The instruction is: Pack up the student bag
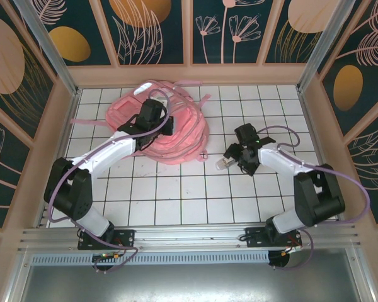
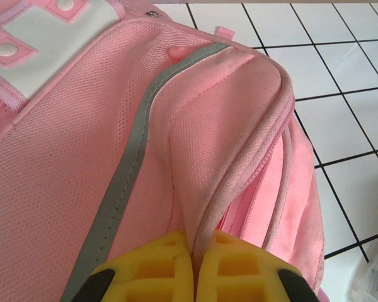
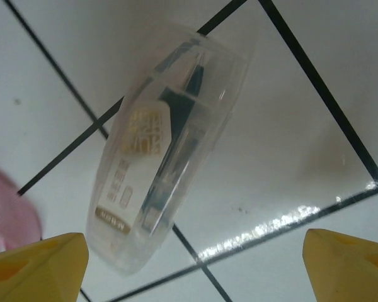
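Observation:
The student bag (image 1: 179, 139) is a large pink backpack lying flat on the white tiled table at the back left. In the left wrist view its mesh front (image 2: 82, 126) carries a grey stripe (image 2: 129, 170). My left gripper (image 1: 152, 114) is over the bag, and its yellow fingers (image 2: 195, 267) are shut on the piped fabric edge beside the zipper. A clear plastic case (image 3: 160, 145) with a dark pen inside lies on the tiles just right of the bag (image 1: 222, 164). My right gripper (image 1: 232, 155) hovers over it, open (image 3: 195, 264). The case's near end sits by the left fingertip (image 3: 44, 258).
Loose pink straps (image 1: 176, 88) trail from the bag toward the back wall. Wooden walls enclose the tiled table (image 1: 176, 201) on three sides. Bare tiles stretch between the arms and along the front.

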Robot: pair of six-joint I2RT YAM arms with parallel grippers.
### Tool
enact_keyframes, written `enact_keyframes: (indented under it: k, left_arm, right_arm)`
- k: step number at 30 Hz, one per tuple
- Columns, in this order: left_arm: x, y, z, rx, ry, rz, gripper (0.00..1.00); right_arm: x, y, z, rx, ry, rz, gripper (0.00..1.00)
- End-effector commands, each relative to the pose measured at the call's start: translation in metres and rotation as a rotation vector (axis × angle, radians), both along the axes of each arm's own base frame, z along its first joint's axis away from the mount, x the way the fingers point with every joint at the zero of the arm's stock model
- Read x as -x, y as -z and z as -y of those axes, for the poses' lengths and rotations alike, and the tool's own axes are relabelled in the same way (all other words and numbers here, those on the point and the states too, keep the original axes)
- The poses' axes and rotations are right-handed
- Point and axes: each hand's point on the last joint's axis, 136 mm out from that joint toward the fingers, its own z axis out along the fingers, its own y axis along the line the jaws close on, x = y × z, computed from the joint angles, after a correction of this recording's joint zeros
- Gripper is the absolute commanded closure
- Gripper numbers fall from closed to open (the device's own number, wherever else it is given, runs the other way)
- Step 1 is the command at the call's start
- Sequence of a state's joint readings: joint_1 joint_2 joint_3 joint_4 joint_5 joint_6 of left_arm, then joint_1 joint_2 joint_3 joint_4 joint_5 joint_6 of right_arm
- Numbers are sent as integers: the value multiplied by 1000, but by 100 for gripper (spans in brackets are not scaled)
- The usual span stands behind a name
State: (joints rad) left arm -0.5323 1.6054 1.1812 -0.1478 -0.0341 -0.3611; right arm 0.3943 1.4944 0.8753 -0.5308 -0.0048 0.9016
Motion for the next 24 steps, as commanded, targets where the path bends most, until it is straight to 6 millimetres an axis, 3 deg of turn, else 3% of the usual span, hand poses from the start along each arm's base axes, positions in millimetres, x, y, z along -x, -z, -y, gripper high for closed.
enact_keyframes:
  k: [1,14,20,24]
  left_arm:
    - [0,-43,14,103,34,106,100]
    - [4,-51,10,98,34,128,100]
    - [4,-50,9,99,25,129,100]
    - [3,-52,8,97,15,134,100]
  right_arm:
    - [-19,1,2,31,88,8,13]
    - [-48,34,-21,23,55,-29,26]
    - [-47,37,-17,52,37,-29,52]
    - [-50,20,-17,47,29,17,58]
